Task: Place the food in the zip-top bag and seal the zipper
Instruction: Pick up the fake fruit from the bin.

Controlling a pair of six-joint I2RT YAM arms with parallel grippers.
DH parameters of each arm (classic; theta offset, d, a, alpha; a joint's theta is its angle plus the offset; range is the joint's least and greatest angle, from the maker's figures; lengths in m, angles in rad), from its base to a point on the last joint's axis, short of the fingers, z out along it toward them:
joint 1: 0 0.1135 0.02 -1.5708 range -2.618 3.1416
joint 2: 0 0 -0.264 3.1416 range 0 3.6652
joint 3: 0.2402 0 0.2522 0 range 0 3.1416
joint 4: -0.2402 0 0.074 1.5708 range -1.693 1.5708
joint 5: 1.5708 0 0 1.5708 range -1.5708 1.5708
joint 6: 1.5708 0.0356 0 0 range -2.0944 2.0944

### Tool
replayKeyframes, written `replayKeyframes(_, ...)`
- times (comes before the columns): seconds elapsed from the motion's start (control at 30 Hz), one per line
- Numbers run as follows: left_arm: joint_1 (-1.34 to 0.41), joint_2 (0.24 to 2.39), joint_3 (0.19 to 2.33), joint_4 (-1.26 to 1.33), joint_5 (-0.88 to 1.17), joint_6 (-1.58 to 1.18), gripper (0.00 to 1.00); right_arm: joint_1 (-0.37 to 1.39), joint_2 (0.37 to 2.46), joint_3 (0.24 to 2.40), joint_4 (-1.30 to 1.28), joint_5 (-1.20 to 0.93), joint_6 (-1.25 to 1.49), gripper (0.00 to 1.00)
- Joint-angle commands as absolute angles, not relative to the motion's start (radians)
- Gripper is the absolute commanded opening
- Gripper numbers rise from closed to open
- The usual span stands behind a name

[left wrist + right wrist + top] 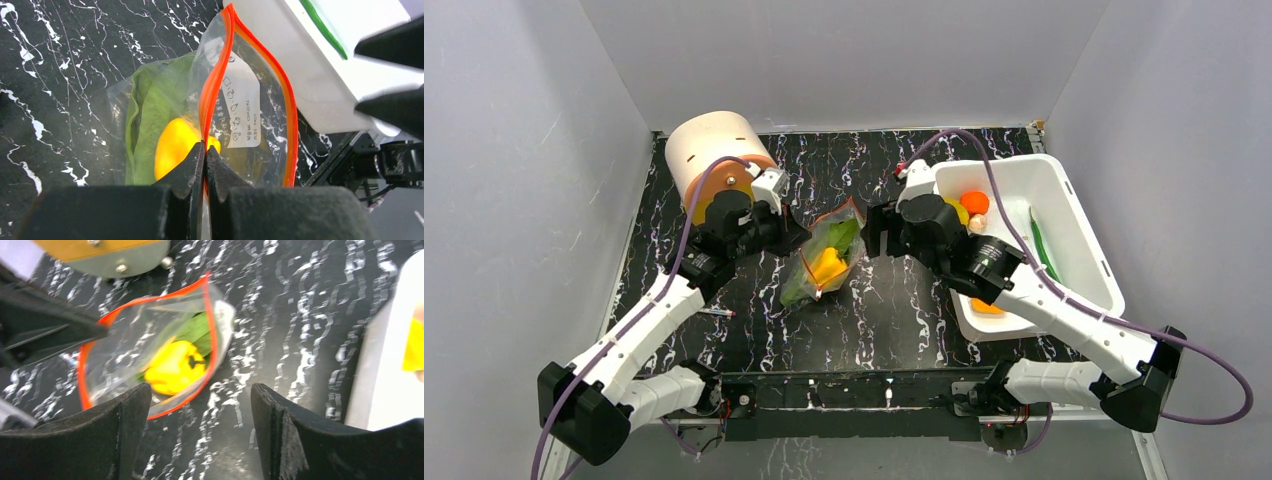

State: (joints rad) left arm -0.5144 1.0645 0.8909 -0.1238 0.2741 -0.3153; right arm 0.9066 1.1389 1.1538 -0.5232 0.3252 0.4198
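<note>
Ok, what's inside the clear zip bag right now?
Through the clear bag you can see a yellow pepper lying against a long green leaf. Anything beneath the leaf is covered, and the white label hides a small patch.

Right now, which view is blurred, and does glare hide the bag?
Right wrist: motion-smeared, marble veins streaked, zip-top bag soft. Left wrist: sharp, the bag's label crisp, mild sheen only. Top external: evenly lit, crisp, bag small.
</note>
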Motion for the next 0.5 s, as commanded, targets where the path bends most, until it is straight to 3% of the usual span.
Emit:
replayKeyframes(0.0, -0.519, 1.007, 0.900, -0.150, 0.315, -0.197, 0.00, 0.838, 1.108, 1.215, -0.503, 0.478, 0.272, 0.67)
replayKeyframes(0.27, -0.520, 0.942, 0.860, -0.185, 0.331, -0.124, 0.00, 0.615, 1.145, 1.172, -0.460, 0.517, 0.203, 0.57)
replayKeyframes(0.47, -0.519, 0.898, 0.825, -0.131, 0.333, -0.139, 0.00, 0.406, 1.212, 1.174, -0.450, 0.510, 0.132, 0.55)
